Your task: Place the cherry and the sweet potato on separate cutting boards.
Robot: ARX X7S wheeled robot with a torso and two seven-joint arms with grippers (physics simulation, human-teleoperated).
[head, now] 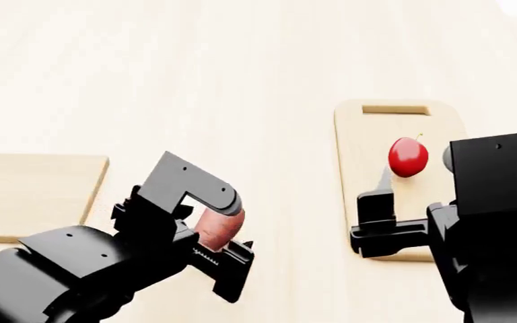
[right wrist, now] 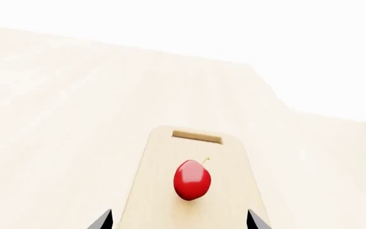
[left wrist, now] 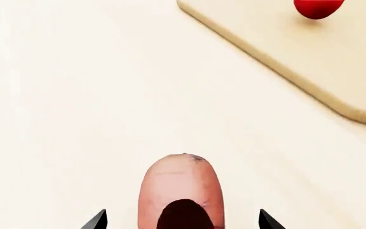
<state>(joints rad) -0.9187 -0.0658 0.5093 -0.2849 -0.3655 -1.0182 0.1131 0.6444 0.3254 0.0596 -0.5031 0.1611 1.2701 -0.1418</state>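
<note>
Far left in the head view: the thicker square-cornered cutting board [head: 34, 192], bare, flat on the pale worktop [head: 240, 67]. Nothing on it yet; it looks like the destination for the tuber.

Left gripper [head: 218, 235]: just right of that board, over open worktop. The sweet potato [head: 215, 227] sits between its jaws, one rounded end showing. The left wrist view shows the sweet potato [left wrist: 181, 193] centred between the two dark fingertips [left wrist: 96, 222], with visible gaps either side at the tips. Whether the pads further back are pinching it, or the tuber lies on the worktop, I cannot tell; the head view suggests it is gripped, since the fingers close in against it. Judgement: this arm is handling the potato so that it goes to the near left board, keeping each item on the side of the arm that reaches it.

Right of centre: the long thin cutting board [head: 366, 134] with rounded corners, slot at the far end. The cherry [head: 408, 157] rests on it, stem up; that half of the task looks done.

Right gripper [head: 389, 225]: spread, holding nothing, well above the near end of that board. In the right wrist view the cherry [right wrist: 192, 180] lies ahead of and between the fingertips, clearly apart from them.
</note>
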